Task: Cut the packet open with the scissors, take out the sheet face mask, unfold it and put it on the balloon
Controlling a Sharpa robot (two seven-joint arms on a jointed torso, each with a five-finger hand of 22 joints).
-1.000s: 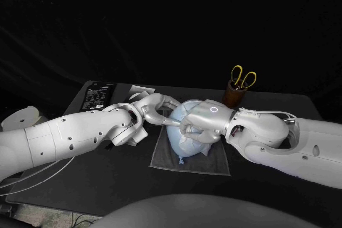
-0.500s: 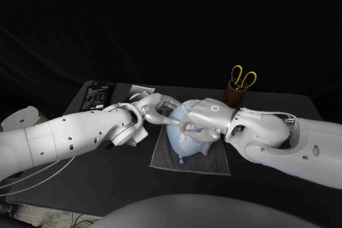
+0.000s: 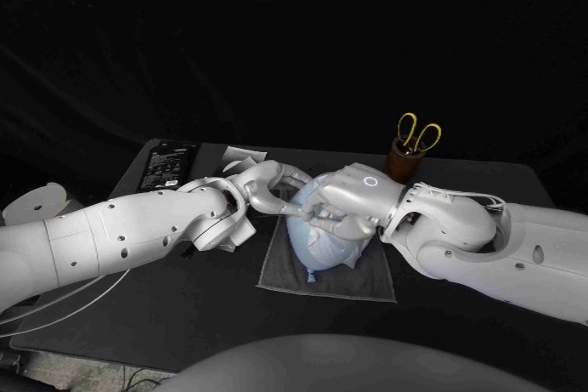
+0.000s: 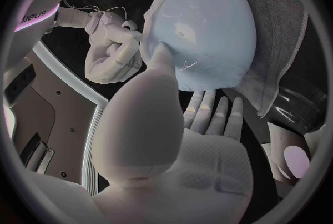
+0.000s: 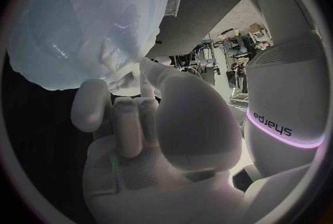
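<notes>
Left hand [image 3: 268, 190]: fingers were seen apart, the balloon held between thumb and fingers. One fingertip [image 4: 161, 56] was pressed to the side of the balloon [image 3: 321, 249]; the other fingers reached behind it, against its far side.

Right hand [image 3: 347, 207]: laid against the balloon's opposite side, fingers [image 5: 128, 118] curled in toward it with the thumb raised to its surface. Whether a fold of the sheet face mask [image 5: 104, 54] was pinched there could not be told.

Mask: noted as a pale, glossy layer draped over the balloon, creased near the right thumb, with darker patches like openings in it.

Balloon: pale blue, lying on its side on a grey cloth [image 3: 368, 281] spread on the black table [image 3: 183, 298], between the two hands and touched by both.

Further out: the scissors [image 3: 419, 133], yellow-handled, were stood blades-down in a brown holder [image 3: 404, 162] behind the right arm, well apart from the hands. The packet [image 3: 169, 164], dark and flat, was recorded at the far left of the table, beyond the left arm.
</notes>
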